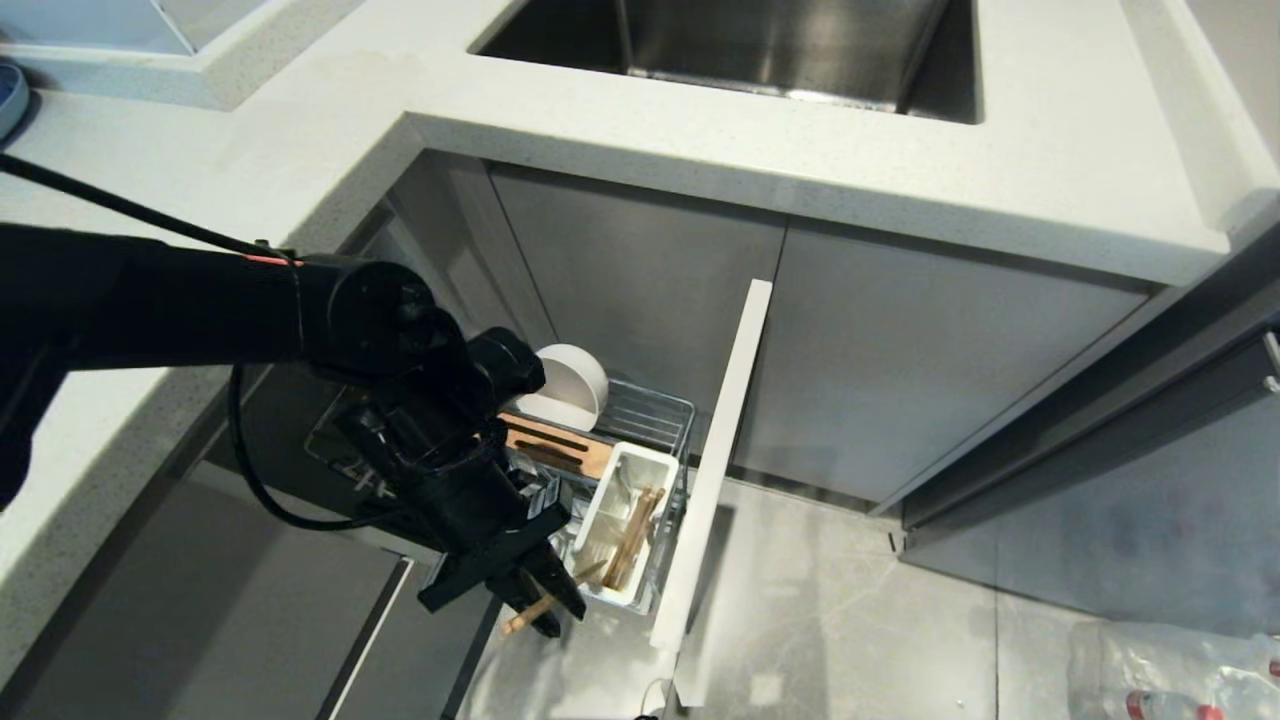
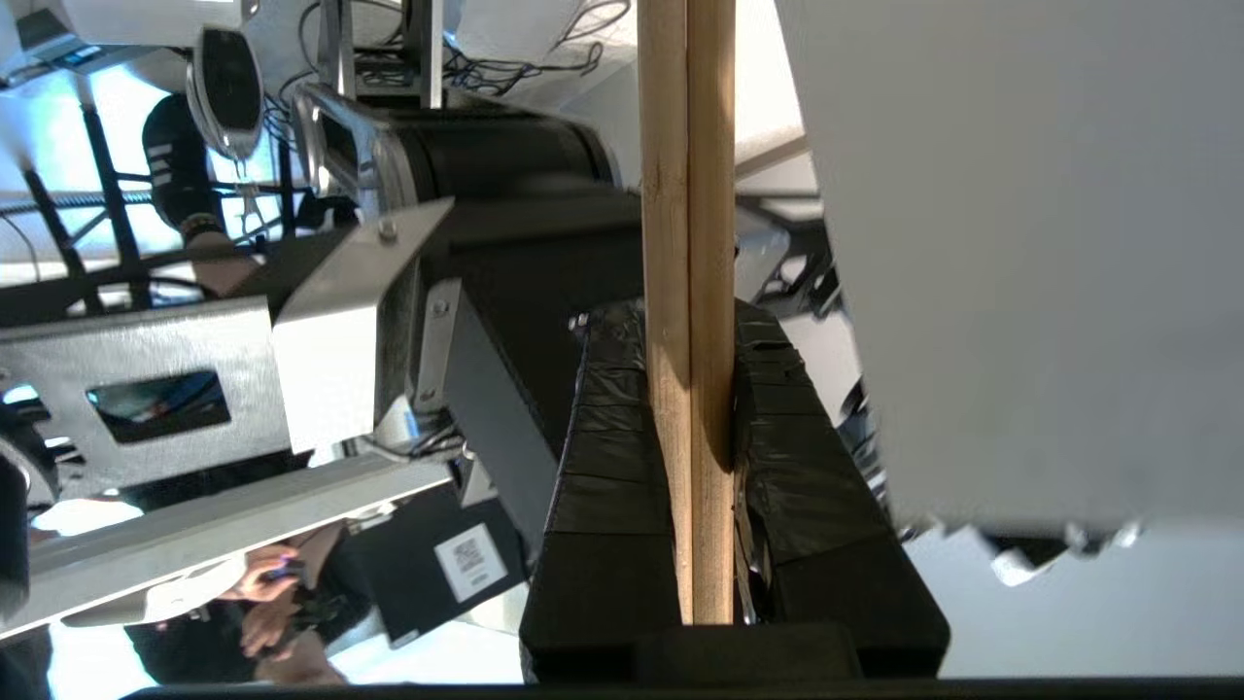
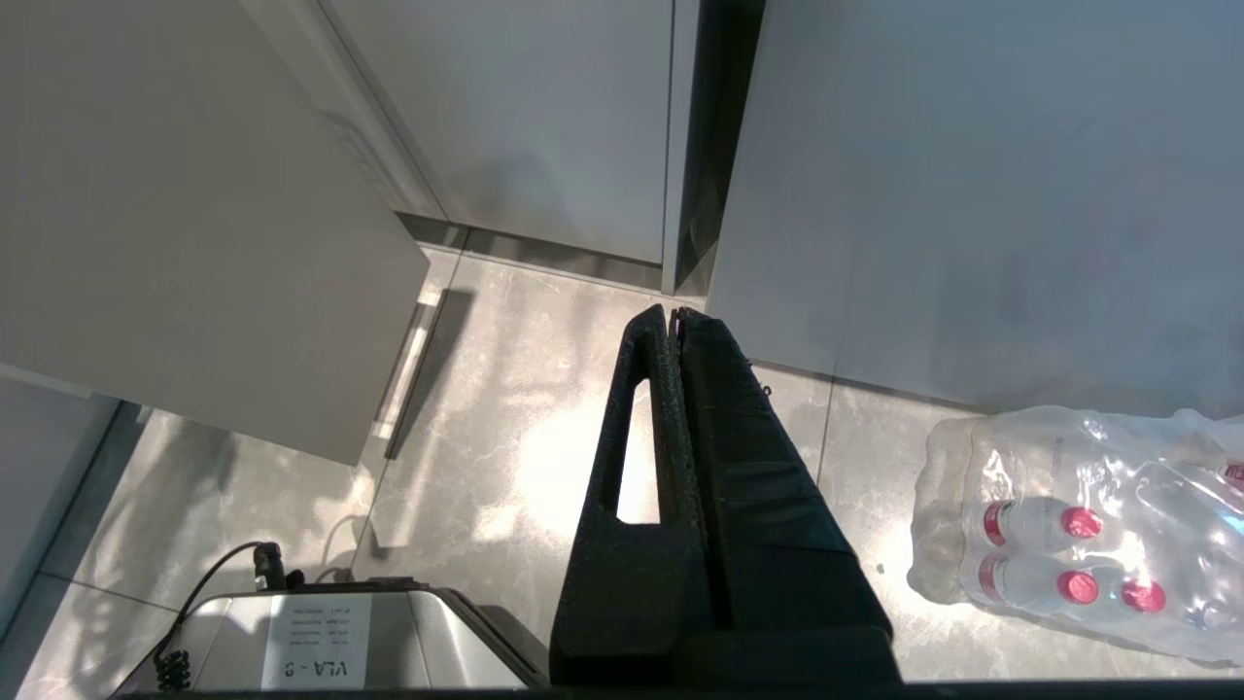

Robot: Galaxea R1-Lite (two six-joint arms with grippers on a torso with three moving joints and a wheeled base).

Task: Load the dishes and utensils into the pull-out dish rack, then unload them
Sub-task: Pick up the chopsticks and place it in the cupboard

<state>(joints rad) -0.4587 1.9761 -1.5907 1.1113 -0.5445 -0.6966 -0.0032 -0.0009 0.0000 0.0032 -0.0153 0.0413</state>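
Here the left tool [image 1: 540, 600] is clenched on the chopsticks [image 2: 688, 321], two pale wooden sticks pressed side by side, just beside the rack's [image 1: 660, 405] caddy [image 1: 610, 495]. Right tool [image 3: 677, 326] is closed, empty.

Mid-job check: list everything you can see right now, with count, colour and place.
chopsticks: two, light wood, in the left gripper
bowl: one, white, back of the rack
dish rack: one, chrome wire, pulled out below the counter
wooden insert: one, brown, in the rack
caddy: one, white, rack front
sink: one, steel, in the counter
water bottles: wrapped pack, red caps, floor
left gripper: black, shut on chopsticks
right gripper: black, shut, above floor
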